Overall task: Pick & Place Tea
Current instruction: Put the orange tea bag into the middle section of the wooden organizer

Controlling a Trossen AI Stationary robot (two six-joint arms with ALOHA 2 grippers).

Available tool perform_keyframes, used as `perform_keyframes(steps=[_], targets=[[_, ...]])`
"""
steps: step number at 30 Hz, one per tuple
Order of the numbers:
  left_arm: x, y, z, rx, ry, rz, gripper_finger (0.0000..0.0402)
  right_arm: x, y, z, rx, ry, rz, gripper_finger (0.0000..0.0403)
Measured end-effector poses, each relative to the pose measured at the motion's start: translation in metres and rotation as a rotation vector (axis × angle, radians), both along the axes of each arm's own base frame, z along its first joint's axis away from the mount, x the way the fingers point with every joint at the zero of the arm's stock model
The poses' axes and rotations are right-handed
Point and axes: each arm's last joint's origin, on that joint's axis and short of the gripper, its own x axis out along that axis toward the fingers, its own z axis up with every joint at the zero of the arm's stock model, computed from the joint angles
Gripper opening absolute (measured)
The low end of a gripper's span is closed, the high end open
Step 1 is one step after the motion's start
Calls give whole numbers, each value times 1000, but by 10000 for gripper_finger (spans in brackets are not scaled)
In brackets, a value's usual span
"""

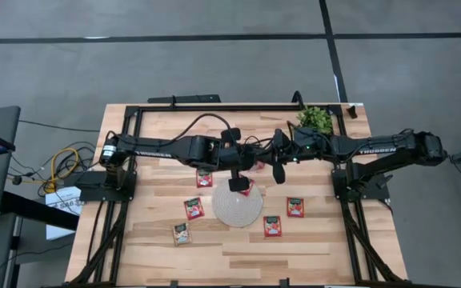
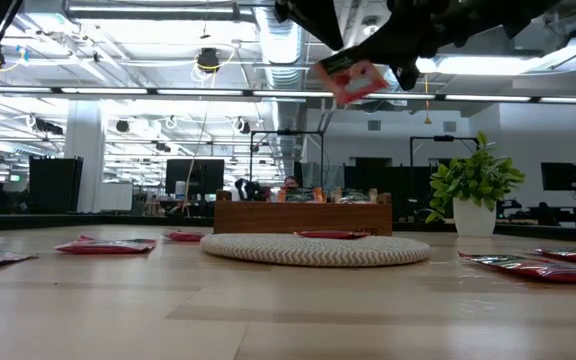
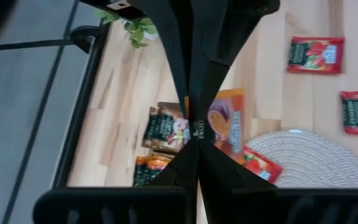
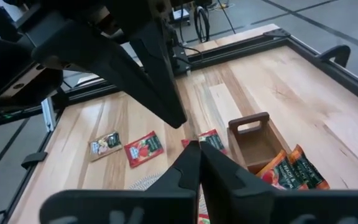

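Note:
My left gripper (image 1: 236,184) is shut on a red-orange tea sachet (image 2: 353,80), high over the far side of the round woven mat (image 1: 238,206). Another red sachet (image 3: 260,165) lies on the mat's far edge. The wooden tray (image 4: 253,146) stands just beyond the mat, with several sachets (image 4: 291,171) in its compartments and one compartment bare. My right gripper (image 1: 278,174) is shut on the same sachet, in the air beside the left one, over the tray's near side. Several more sachets lie flat on the table around the mat (image 1: 194,208) (image 1: 295,207). My left gripper pinches the sachet between its two fingers at one edge (image 3: 215,121), coming from above with the fingers pointing down. The sachet hangs tilted below the fingers (image 2: 348,72), lifted clear of the mat and the table.
A potted plant (image 1: 316,120) stands at the table's far right corner. The black frame rails (image 1: 126,184) run along the table's left, right and far edges. Loose sachets lie left (image 1: 182,234) and right (image 1: 272,226) of the mat.

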Motion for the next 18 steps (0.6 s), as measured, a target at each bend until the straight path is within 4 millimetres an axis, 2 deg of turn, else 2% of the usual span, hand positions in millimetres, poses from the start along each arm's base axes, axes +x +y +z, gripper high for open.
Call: perform_keyframes(steps=[7,14,18], targets=[[-1,1,0,27,2,22,28,0,0,0,21,0,-20,0],[-3,2,-1,80,31,61,103,0,-1,0,50,0,-64,0],[-15,3,-6,169,154,101,144,1,-2,-1,93,4,-107,0]])
